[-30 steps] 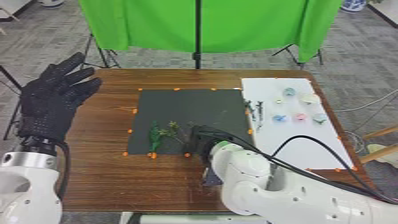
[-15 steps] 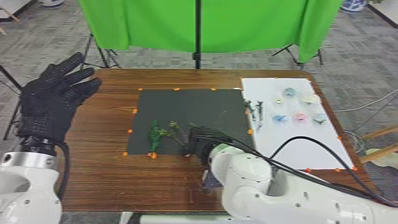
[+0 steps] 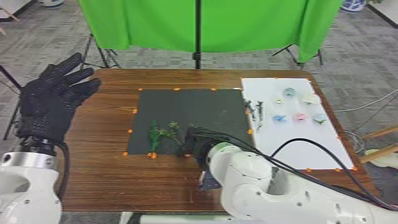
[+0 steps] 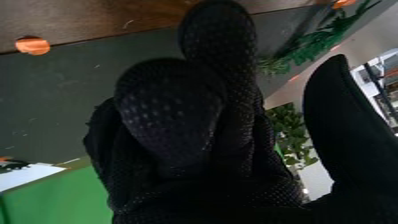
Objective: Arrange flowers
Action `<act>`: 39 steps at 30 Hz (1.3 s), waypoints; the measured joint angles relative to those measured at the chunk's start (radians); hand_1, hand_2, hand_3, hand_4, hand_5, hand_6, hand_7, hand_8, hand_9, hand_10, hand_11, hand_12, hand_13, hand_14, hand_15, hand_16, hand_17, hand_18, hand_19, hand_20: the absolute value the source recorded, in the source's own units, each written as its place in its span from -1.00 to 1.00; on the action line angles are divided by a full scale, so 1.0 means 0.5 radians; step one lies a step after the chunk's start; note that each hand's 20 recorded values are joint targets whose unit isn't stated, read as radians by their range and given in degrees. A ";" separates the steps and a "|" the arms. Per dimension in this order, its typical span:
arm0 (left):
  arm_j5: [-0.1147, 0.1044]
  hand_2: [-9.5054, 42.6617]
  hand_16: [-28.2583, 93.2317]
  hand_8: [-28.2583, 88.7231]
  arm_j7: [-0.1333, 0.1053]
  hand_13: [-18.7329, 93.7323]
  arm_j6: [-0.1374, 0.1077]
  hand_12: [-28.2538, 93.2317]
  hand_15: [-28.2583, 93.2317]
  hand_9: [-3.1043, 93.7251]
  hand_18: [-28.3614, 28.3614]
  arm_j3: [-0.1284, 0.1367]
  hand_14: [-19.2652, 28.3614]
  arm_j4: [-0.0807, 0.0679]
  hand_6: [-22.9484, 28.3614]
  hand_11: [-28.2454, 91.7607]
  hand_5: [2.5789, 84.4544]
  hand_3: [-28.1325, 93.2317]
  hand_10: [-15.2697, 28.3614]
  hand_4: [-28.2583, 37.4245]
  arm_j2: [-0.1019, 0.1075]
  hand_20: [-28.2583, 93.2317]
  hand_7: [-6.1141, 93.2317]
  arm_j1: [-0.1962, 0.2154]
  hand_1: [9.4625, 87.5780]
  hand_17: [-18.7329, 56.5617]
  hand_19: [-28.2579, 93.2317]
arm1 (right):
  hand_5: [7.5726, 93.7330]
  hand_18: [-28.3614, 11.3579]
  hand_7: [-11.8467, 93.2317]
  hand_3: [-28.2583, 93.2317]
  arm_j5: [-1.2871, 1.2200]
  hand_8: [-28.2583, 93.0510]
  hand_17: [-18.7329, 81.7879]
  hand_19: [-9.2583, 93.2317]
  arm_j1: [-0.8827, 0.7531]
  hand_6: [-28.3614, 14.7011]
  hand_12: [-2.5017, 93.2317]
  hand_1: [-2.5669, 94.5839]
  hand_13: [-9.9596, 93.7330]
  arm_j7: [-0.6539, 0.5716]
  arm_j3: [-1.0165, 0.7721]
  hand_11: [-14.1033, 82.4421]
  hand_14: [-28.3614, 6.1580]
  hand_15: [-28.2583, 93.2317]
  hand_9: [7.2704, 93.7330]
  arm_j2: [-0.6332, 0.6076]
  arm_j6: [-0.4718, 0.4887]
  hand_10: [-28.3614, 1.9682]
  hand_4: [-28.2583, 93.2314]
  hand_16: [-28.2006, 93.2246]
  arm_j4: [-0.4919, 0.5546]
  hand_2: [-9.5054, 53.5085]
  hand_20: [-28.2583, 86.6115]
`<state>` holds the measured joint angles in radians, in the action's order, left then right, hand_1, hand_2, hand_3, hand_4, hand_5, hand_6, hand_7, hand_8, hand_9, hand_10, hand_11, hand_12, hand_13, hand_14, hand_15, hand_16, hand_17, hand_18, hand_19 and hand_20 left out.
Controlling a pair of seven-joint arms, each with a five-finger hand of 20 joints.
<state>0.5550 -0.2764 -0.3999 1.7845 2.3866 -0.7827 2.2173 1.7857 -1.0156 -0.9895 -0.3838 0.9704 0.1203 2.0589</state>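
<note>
My right hand [image 3: 202, 139] is low over the front right part of the dark mat [image 3: 191, 107], beside a thin sprig [image 3: 173, 131]; contact between them cannot be made out. Left of that sprig lies a fuller green stem [image 3: 155, 136]. In the right wrist view my right hand [image 4: 173, 115] is open, its thumb well apart from the fingers, and green foliage [image 4: 320, 44] lies on the mat beyond the fingers. My left hand [image 3: 55, 95] is raised open off the table's left side. Pale blossoms, among them a pink one [image 3: 299, 117], and dark green stems [image 3: 258, 111] lie on the white sheet [image 3: 306, 145].
Orange markers [image 3: 177, 89] edge the mat and the sheet on the brown table [image 3: 98, 175]. A black cable [image 3: 333, 150] arches over the sheet beside my right forearm. Behind the table hang a green backdrop [image 3: 147, 25] and its dark pole [image 3: 197, 35].
My right hand has shifted slightly left over the mat. My left hand, the greenery on the mat and the blossoms stay where they were.
</note>
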 measured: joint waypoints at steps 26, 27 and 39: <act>0.000 -0.18 -0.73 -0.67 0.018 -0.24 -0.033 -0.38 0.39 -0.31 0.87 0.038 0.96 0.034 0.30 -0.05 -0.19 0.71 0.63 -1.00 -0.044 -0.42 -0.61 0.099 -0.70 -0.70 0.54 | 0.19 -0.53 -0.59 0.65 0.330 -0.70 0.49 1.00 -0.016 -0.06 -0.61 -0.38 0.82 -0.202 -0.303 -0.23 -0.02 0.32 0.76 -0.386 -0.434 -0.34 -0.86 -0.28 -0.094 -0.61 -0.28; 0.000 -0.18 -0.73 -0.67 0.019 -0.24 -0.033 -0.38 0.39 -0.31 0.87 0.036 0.96 0.034 0.30 -0.05 -0.19 0.71 0.63 -1.00 -0.047 -0.42 -0.61 0.099 -0.70 -0.70 0.54 | 0.18 -0.53 -0.59 0.64 0.330 -0.70 0.49 1.00 -0.007 -0.06 -0.61 -0.37 0.83 -0.226 -0.302 -0.22 -0.01 0.32 0.76 -0.390 -0.430 -0.34 -0.86 -0.28 -0.132 -0.62 -0.28; 0.004 -0.18 -0.73 -0.67 0.062 -0.25 -0.033 -0.38 0.39 -0.31 0.88 0.011 0.96 0.035 0.30 -0.04 -0.19 0.71 0.63 -1.00 -0.083 -0.42 -0.61 0.090 -0.69 -0.70 0.54 | 0.16 -0.52 -0.59 0.62 0.285 -0.70 0.50 1.00 0.063 -0.04 -0.60 -0.36 0.83 -0.300 -0.258 -0.21 0.01 0.32 0.78 -0.380 -0.260 -0.30 -0.87 -0.28 -0.422 -0.68 -0.28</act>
<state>0.5570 -0.2454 -0.4166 1.7900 2.4042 -0.8241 2.2624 1.9282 -0.9842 -1.1394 -0.5126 0.7803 -0.0094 1.8480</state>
